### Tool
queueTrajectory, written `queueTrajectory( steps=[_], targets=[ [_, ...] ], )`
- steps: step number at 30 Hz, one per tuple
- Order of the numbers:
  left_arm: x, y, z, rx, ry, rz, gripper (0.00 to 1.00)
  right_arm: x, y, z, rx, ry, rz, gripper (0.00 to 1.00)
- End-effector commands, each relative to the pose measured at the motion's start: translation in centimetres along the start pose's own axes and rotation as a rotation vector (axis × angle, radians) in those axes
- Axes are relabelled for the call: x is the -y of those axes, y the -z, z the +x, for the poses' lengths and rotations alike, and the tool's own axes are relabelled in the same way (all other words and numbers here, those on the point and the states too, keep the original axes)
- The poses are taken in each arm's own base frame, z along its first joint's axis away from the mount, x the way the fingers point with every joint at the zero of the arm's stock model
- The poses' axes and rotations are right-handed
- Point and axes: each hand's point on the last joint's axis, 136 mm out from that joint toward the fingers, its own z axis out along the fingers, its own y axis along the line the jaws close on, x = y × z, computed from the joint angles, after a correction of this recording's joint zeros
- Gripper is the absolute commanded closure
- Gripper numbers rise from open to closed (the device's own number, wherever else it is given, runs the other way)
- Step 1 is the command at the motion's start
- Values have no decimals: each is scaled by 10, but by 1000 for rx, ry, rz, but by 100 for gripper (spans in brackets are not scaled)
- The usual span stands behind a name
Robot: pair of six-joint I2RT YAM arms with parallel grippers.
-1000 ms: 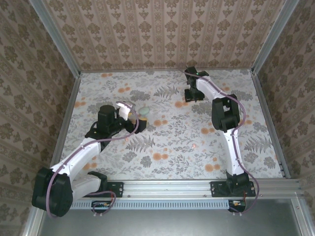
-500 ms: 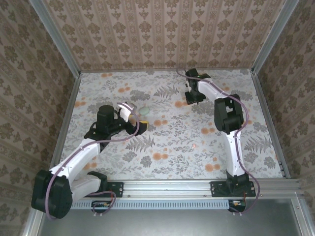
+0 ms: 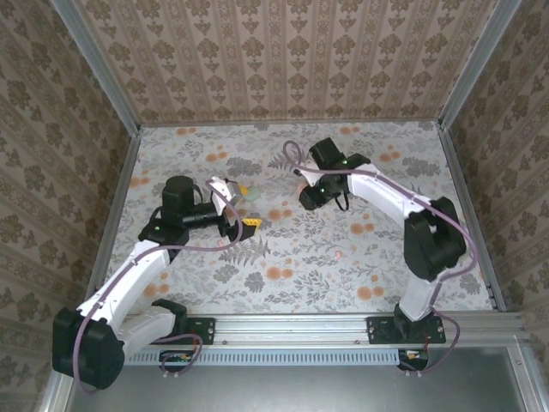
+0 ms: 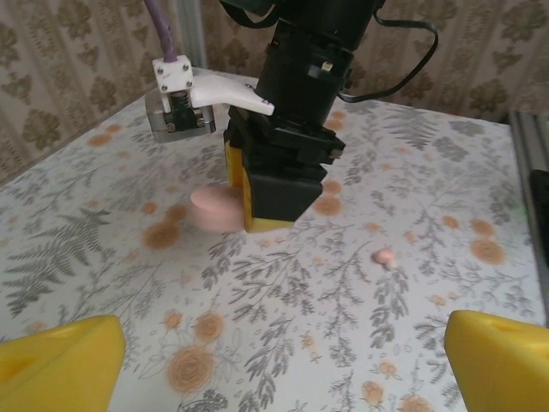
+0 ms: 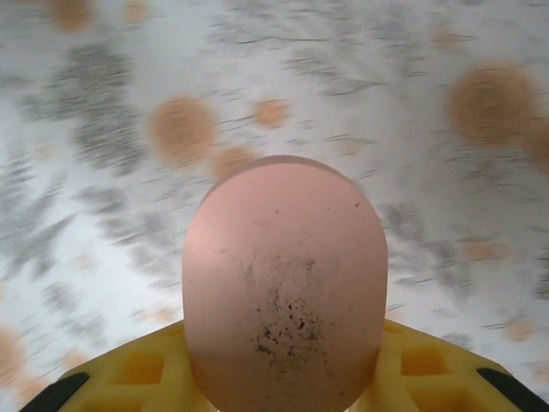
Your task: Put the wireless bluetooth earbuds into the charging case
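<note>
My right gripper [image 3: 305, 196] is shut on a rounded pale pink charging case [image 5: 285, 283], whose closed shell is speckled with dark marks between the yellow fingers [image 5: 129, 373]. From the left wrist view, that pink case [image 4: 214, 209] hangs just above the table, beside the right gripper [image 4: 273, 193]. One tiny pink earbud [image 4: 384, 256] lies loose on the floral table; from above, the earbud [image 3: 339, 254] is right of centre. My left gripper [image 3: 247, 208] stands wide open with nothing between its yellow fingers [image 4: 60, 360]. A pale mint case [image 3: 256, 196] sits by its far fingertip.
The floral-print table [image 3: 292, 275] is fenced by wallpapered walls and metal rails [image 3: 120, 172]. The two grippers face each other closely near the middle of the table. Orange flower prints [image 4: 193, 369] dot the surface around the earbud.
My right arm has swung from the back of the table leftward and nearer, bringing its gripper close to the left one. The left gripper has shifted slightly.
</note>
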Motion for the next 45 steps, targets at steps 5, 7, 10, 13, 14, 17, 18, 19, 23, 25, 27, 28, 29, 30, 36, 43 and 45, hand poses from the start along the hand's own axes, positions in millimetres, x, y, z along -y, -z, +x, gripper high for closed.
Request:
queueTrajectory(
  steps=[5, 7, 10, 13, 14, 17, 18, 19, 23, 25, 27, 28, 29, 30, 36, 43, 45],
  targets=[
    [35, 8, -24, 45, -114, 214, 8, -83, 68, -1, 133, 167, -239, 68],
    [41, 5, -26, 37, -128, 257, 8, -96, 84, 1, 154, 220, -267, 65],
    [49, -1, -26, 5, -137, 314, 10, -115, 103, 5, 182, 327, -298, 64],
    [48, -7, -26, -9, -128, 334, 14, -128, 113, 11, 186, 409, -307, 64],
    [56, -12, -26, -12, -132, 367, 15, -131, 115, 12, 180, 429, -308, 64],
    [56, -20, -26, -18, -113, 391, 19, -138, 119, 17, 160, 474, -313, 64],
    [56, -22, -26, -19, -106, 402, 19, -140, 120, 19, 153, 489, -313, 64],
    [57, -23, -27, -19, -102, 410, 20, -141, 120, 20, 149, 499, -312, 64],
    [62, -30, -29, -19, -91, 449, 21, -147, 120, 23, 145, 524, -317, 64],
    [64, -32, -30, -18, -85, 464, 21, -147, 120, 23, 144, 533, -315, 65],
    [66, -34, -31, -16, -82, 480, 23, -148, 119, 24, 143, 538, -314, 65],
    [67, -35, -30, -19, -78, 486, 24, -148, 120, 23, 146, 538, -311, 65],
    [69, -36, -30, -21, -76, 493, 24, -148, 119, 22, 149, 541, -311, 65],
    [69, -37, -29, -24, -73, 497, 25, -148, 120, 21, 154, 541, -308, 65],
    [71, -41, -26, -32, -63, 512, 28, -150, 131, 14, 208, 553, -299, 65],
    [72, -41, -27, -30, -62, 519, 33, -151, 128, 12, 201, 555, -303, 65],
    [72, -41, -28, -29, -62, 520, 34, -150, 127, 13, 199, 557, -300, 65]
  ],
)
